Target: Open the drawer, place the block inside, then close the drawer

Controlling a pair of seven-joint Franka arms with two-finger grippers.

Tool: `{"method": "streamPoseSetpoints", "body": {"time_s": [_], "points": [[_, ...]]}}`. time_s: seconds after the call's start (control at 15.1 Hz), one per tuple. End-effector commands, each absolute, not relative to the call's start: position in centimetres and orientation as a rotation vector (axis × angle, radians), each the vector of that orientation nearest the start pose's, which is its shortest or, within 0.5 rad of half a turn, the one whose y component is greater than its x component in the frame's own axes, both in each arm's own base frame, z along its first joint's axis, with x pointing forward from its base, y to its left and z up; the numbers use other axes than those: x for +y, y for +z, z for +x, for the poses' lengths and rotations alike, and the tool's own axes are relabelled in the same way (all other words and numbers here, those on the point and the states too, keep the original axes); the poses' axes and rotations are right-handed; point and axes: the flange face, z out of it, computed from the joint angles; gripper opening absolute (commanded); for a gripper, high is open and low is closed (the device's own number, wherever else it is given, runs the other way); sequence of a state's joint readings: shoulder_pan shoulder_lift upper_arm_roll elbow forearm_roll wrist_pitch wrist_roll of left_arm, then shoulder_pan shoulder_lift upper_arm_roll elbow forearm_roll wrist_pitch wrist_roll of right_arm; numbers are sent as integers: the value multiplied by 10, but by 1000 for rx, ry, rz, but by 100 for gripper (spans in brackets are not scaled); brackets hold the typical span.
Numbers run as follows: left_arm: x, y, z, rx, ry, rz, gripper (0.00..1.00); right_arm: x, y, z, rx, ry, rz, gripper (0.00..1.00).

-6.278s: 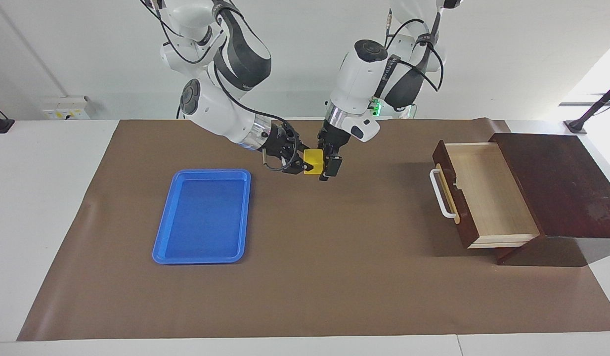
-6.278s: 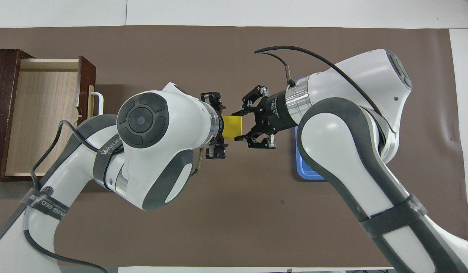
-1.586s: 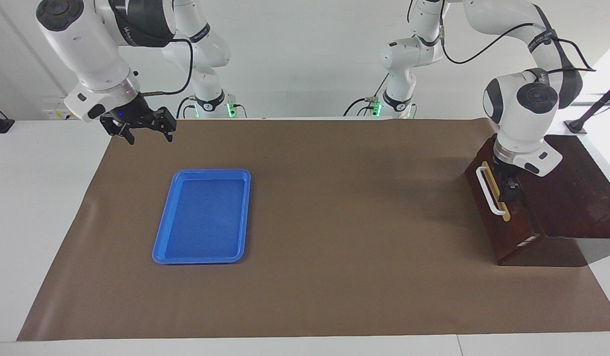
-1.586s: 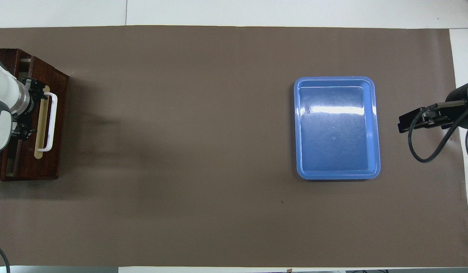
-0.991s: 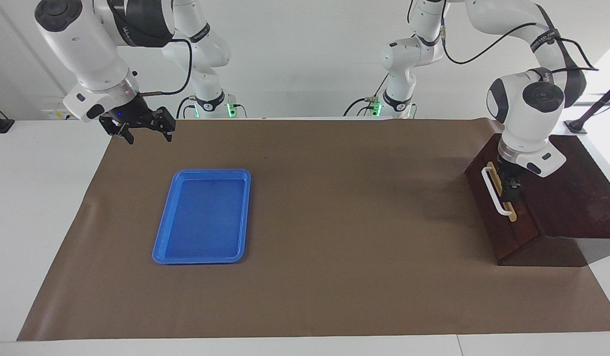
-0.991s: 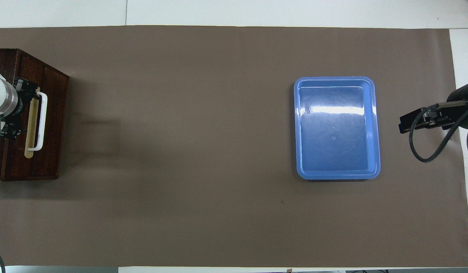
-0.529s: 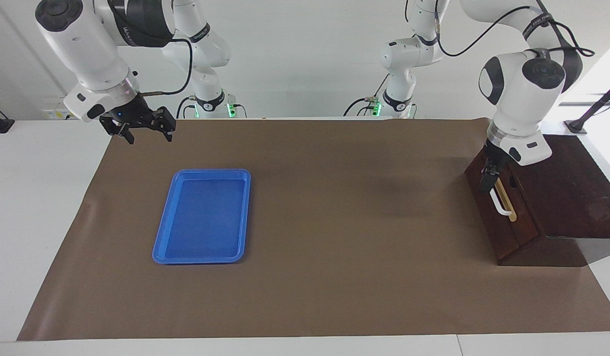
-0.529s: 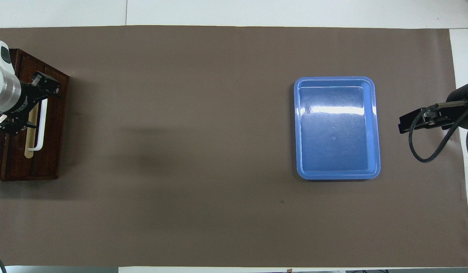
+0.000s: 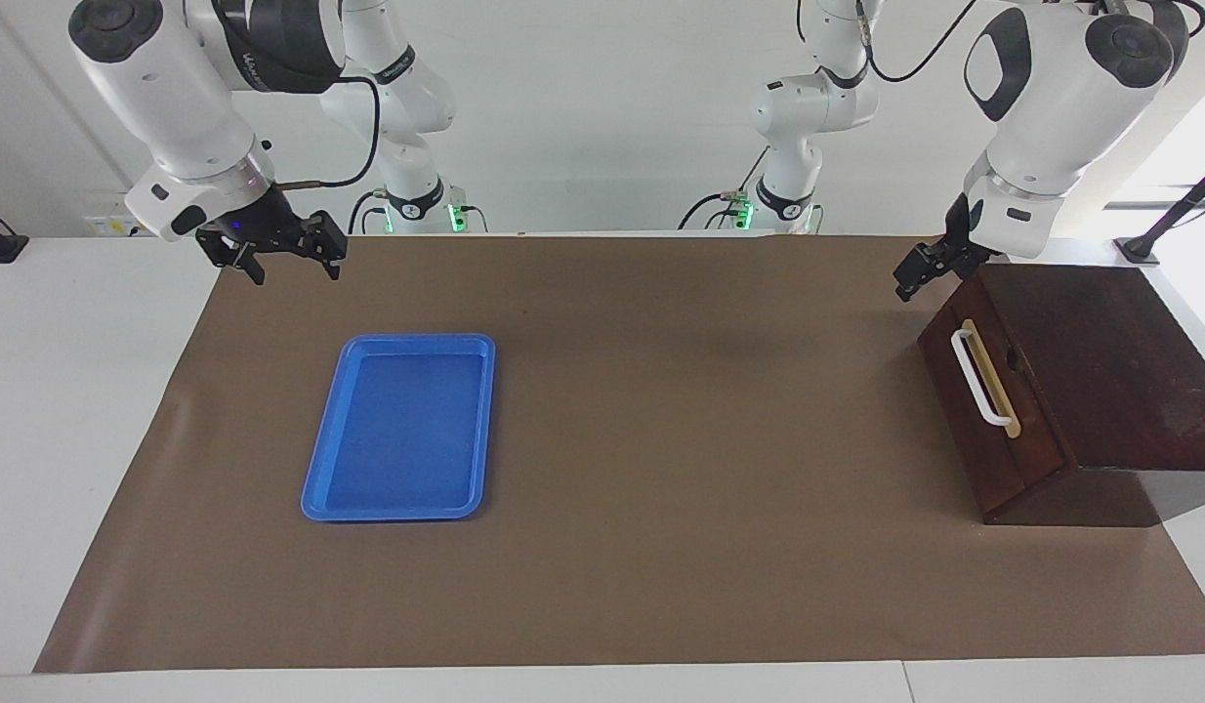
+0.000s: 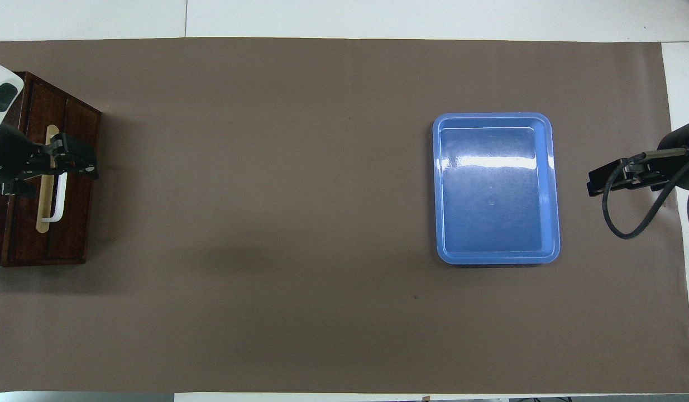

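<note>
The dark reddish-brown drawer (image 9: 974,420) is pushed fully into its dark wooden box (image 9: 1110,361) at the left arm's end of the table. Its white bar handle (image 9: 980,379) is free. It also shows in the overhead view (image 10: 73,223). The yellow block is hidden; it shows in neither view. My left gripper (image 9: 923,268) hangs in the air above the middle of the drawer front, clear of the handle, and covers part of the drawer front from overhead (image 10: 71,159). My right gripper (image 9: 288,266) is open and empty, waiting over the mat's edge at the right arm's end (image 10: 609,181).
A flat blue tray (image 9: 319,459) lies on the brown mat (image 9: 661,439) toward the right arm's end, with nothing in it. It also shows in the overhead view (image 10: 552,190). White table surrounds the mat.
The drawer went the last bit into the box. My left gripper then left the handle and rose up. The right arm has moved back to its own end of the table.
</note>
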State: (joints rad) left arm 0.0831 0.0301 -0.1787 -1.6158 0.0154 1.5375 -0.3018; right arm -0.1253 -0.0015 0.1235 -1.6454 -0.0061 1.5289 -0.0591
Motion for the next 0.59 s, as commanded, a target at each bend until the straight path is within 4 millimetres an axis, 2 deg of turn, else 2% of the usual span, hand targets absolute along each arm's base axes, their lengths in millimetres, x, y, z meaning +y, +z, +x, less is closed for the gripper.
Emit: {"method": "streamPoseSetpoints", "body": {"time_s": [0.0,0.07,0.13,0.26,0.53], "points": [[-52,603,546,-225,156,-3114,100,-3,590,542,-69,185,-3130,100],[-55,606,539,-218,156,-3113,100,-3,590,542,-72,185,-3130,100],[-64,606,536,-192,163,-3112,100,-3,590,542,-72,185,-3130,100],[-69,607,535,-168,160,-3113,100,-3,590,543,-74,183,-3130,100],[-58,613,535,-122,143,-3125,100,-3,590,542,-72,183,-3131,100]]}}
